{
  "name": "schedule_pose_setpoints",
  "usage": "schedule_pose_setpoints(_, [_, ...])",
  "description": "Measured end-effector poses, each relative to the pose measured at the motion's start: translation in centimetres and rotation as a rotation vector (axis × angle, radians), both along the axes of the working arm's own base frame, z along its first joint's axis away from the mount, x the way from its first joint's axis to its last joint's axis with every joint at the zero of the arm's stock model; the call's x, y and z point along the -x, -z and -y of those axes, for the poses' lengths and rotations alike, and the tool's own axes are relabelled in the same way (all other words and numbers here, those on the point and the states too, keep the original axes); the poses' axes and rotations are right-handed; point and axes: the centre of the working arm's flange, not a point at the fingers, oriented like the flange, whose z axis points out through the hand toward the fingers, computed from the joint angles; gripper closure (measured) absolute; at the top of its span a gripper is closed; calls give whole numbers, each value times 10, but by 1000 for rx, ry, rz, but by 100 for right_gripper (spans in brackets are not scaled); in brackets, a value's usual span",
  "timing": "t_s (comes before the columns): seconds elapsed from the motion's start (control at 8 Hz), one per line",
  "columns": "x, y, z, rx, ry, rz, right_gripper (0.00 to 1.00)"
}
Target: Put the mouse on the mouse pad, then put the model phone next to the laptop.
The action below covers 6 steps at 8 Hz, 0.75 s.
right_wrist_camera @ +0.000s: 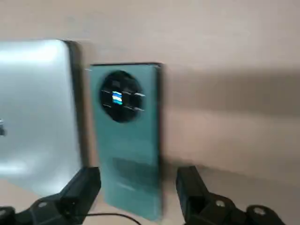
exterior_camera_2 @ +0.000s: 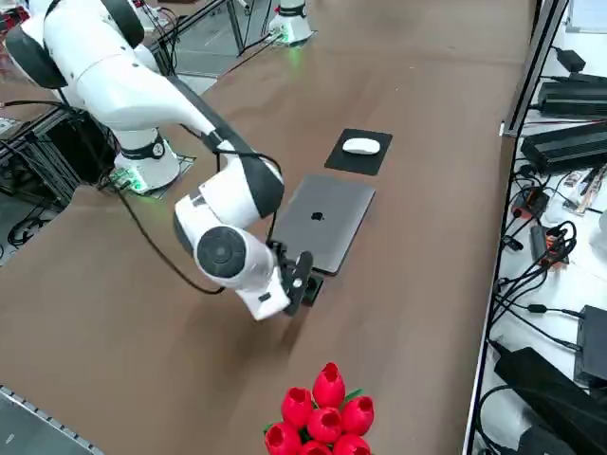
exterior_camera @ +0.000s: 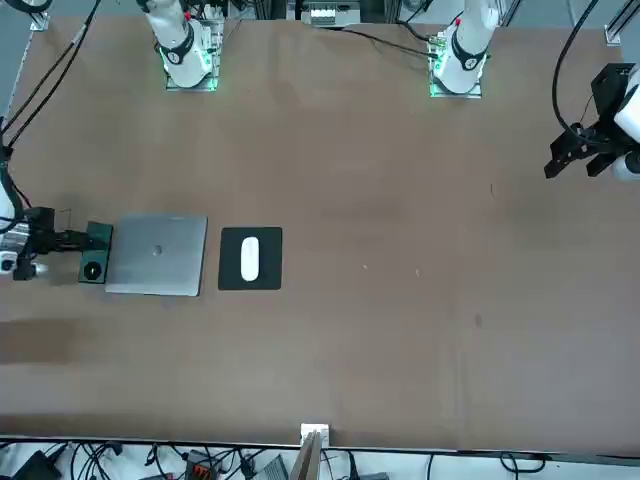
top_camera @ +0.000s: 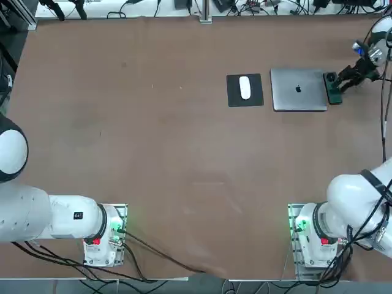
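Brown tabletop (top_camera: 153, 153), open right jaws near phone (right_wrist_camera: 129, 145)

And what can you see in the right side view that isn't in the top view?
Only the right side view shows the bunch of red flowers.

Only the top view clearly shows the phone's round camera lens.

Both show the white mouse on the black mouse pad, the silver laptop beside it, and the right end effector by the laptop's far side from the pad.
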Motion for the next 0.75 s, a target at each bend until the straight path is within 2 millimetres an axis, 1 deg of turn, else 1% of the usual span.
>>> schedule_pose_setpoints(0.12, [4, -23, 23, 63, 0, 14, 0])
schedule_pose_setpoints(0.25, [6, -60, 36, 107, 1, 36, 0])
schedule_pose_setpoints(0.38, [6, -103, 33, 124, 1, 44, 0])
schedule_pose_setpoints(0.5, [1, -147, 12, 131, 3, 38, 0])
schedule_pose_setpoints(0.62, [-11, -188, -29, 144, -4, 23, 0])
schedule_pose_setpoints(0.75, [-26, -224, -85, 165, -36, 18, 0])
